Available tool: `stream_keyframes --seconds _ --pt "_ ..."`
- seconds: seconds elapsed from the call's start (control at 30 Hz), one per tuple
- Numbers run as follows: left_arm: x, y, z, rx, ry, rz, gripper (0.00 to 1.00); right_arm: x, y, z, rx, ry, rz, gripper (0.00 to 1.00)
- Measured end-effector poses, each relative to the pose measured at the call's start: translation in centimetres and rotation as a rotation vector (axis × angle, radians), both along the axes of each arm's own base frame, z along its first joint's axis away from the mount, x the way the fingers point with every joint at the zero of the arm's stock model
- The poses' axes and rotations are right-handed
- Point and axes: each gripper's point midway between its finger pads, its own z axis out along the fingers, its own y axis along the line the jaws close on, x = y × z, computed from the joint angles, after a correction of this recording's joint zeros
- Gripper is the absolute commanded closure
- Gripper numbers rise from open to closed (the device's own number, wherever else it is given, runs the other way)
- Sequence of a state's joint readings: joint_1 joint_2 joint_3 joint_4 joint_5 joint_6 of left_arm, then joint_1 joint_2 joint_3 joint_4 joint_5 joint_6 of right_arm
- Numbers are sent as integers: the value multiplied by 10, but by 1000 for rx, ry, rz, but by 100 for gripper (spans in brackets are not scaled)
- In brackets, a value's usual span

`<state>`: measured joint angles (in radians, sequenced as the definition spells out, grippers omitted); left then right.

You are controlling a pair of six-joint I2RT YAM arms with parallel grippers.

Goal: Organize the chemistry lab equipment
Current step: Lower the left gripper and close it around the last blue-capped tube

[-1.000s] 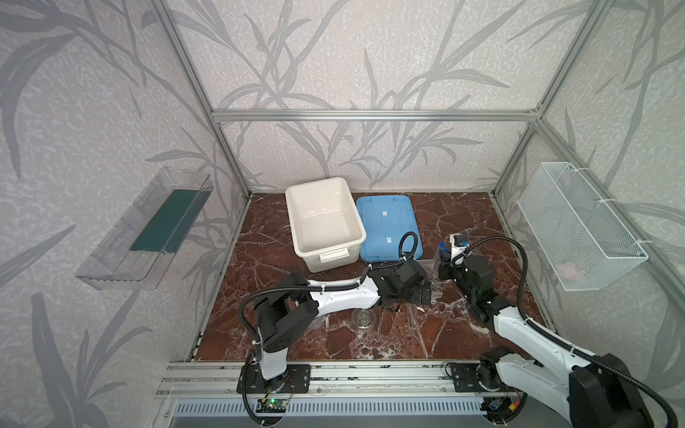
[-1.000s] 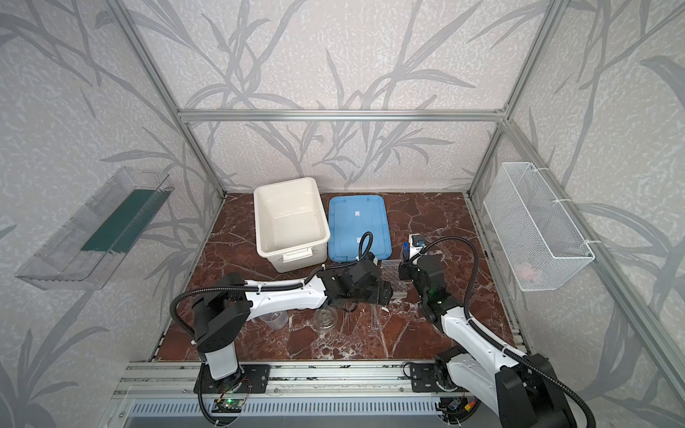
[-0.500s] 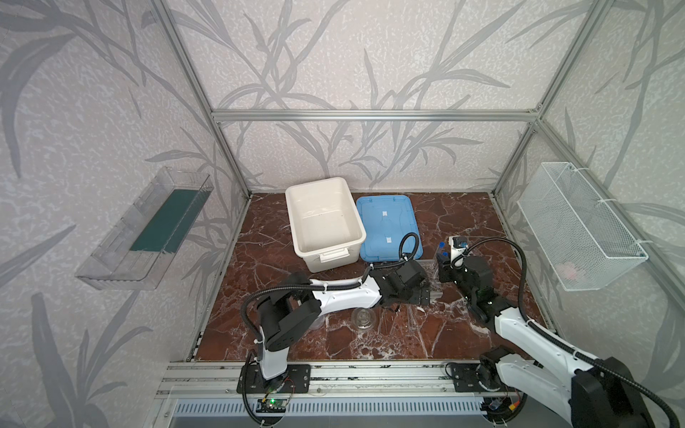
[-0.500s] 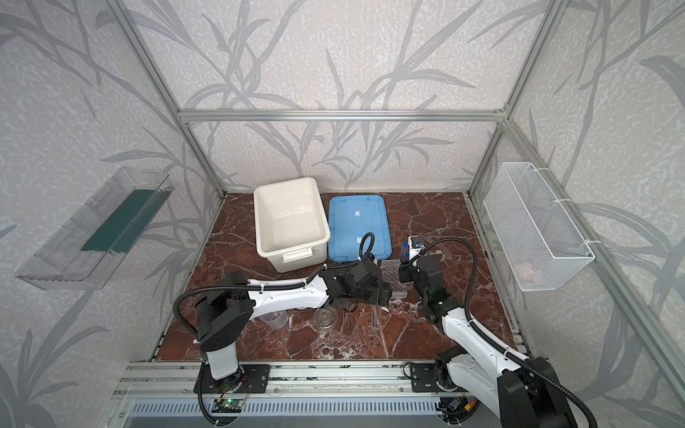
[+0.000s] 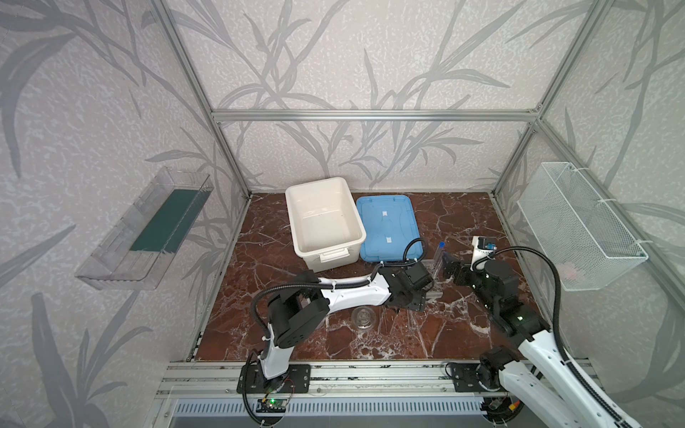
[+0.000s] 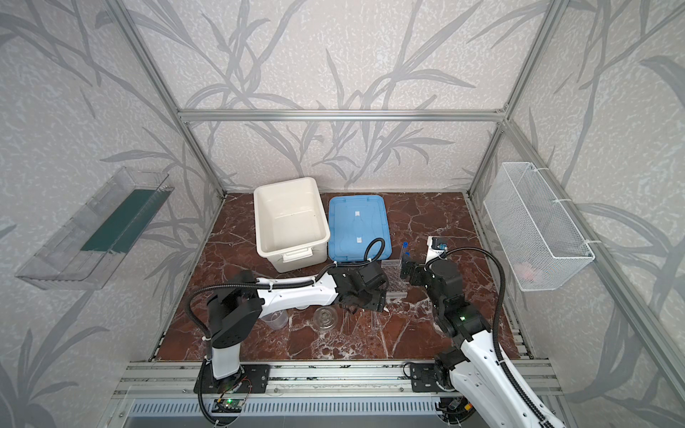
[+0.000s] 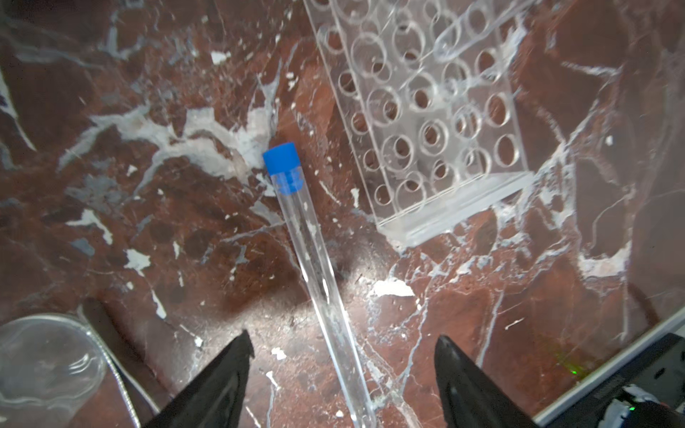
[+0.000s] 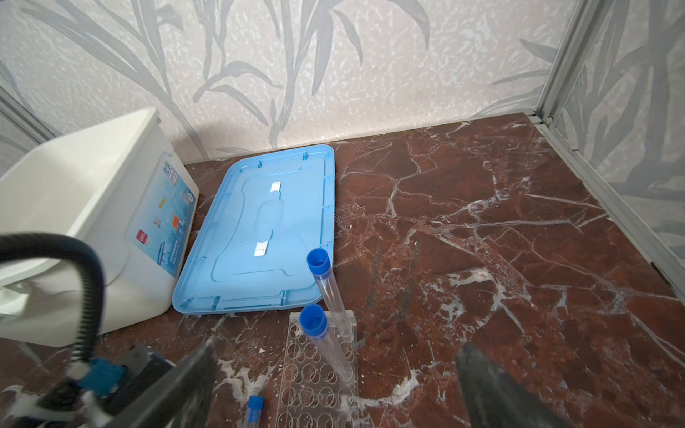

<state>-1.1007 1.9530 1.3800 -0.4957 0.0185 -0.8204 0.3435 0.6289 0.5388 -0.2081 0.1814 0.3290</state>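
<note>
A clear multi-hole rack stands on the marble floor with two blue-capped tubes upright in its far holes. My right gripper is open just to the right of them, touching neither. A third blue-capped tube lies flat beside the rack. My left gripper is open and straddles its lower end, with a gap on each side. A round glass vessel and thin rods lie near the front. A small clear beaker stands under the left arm.
The white tub and its blue lid sit at the back, close behind the rack. A wire basket hangs on the right wall and a clear shelf on the left wall. The left arm's cable loops near the right gripper.
My right gripper has opened and let go of a tube that now stands in the rack. The left gripper's fingers have drawn in a little around the lying tube.
</note>
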Motion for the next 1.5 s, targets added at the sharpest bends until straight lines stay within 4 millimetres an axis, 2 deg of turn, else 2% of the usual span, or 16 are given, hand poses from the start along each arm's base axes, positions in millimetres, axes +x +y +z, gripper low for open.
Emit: stream_keyframes --seconds 0.2,0.37,0.47,0.57,0.67,0.87,0.97,1.2,1.27,1.37,1.5 --pt "-13 3 -20 81 57 -35 27 -24 0 -6 19 143 24 1" --pt "-22 3 -22 116 75 -59 39 -47 5 -26 62 252 64 1" --pt "-25 -1 -25 139 80 -80 47 -59 5 -33 91 272 69 1" --pt "-26 -4 -30 169 78 -96 50 -66 4 -34 109 276 70 1" --pt "-27 -2 -31 191 70 -98 56 -69 4 -35 113 285 71 1" --pt "-26 2 -32 210 58 -91 60 -70 4 -37 114 293 69 1" --pt "-26 3 -32 215 56 -91 69 -71 4 -35 119 284 69 1" --pt "-25 4 -33 219 56 -85 70 -71 3 -32 125 273 68 1" --pt "-24 5 -33 219 53 -81 76 -71 3 -33 125 273 68 1" --pt "-23 7 -34 219 48 -72 75 -71 3 -33 124 276 68 1" --pt "-20 10 -34 211 47 -55 79 -71 3 -36 122 284 68 1"
